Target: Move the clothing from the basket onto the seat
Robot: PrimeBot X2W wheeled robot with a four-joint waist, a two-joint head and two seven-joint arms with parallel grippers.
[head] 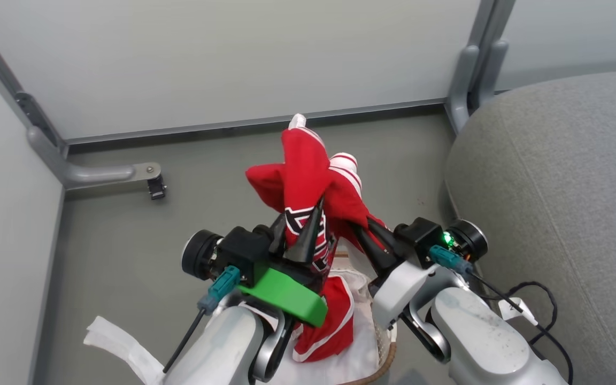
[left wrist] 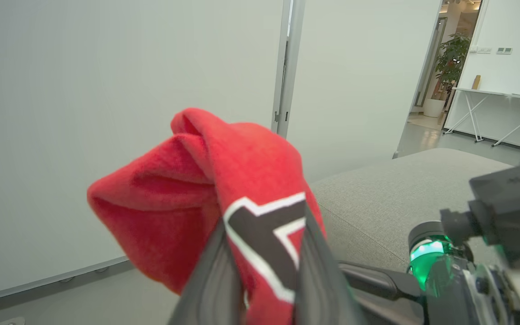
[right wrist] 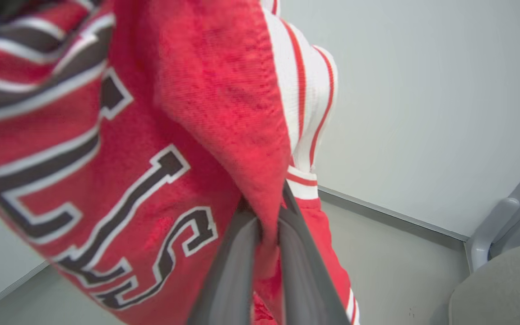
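The grey seat (head: 554, 192) takes the right side of my head view. Its rounded edge is just beside the basket and apart from the raised red cloth. Pale partition panels (head: 233, 59) close off the grey floor (head: 126, 251) ahead and to my left. Above that floor the clothing (head: 308, 171) hangs bunched between my two arms. It has white stripe trim at its top and dark, white-edged lettering down by my fingers. More red cloth with white edging sits lower, over the white liner (head: 364, 358) of the basket (head: 385, 347); I cannot tell whether it is a separate piece. The basket's brown woven rim shows between my forearms at the bottom of the head view. My left hand (head: 293, 235), ahead of a green bracket (head: 286, 294), pinches a lettered fold between its two dark fingers. My right hand (head: 375, 240), close beside it, is pressed together on a red fold near the striped cuff.
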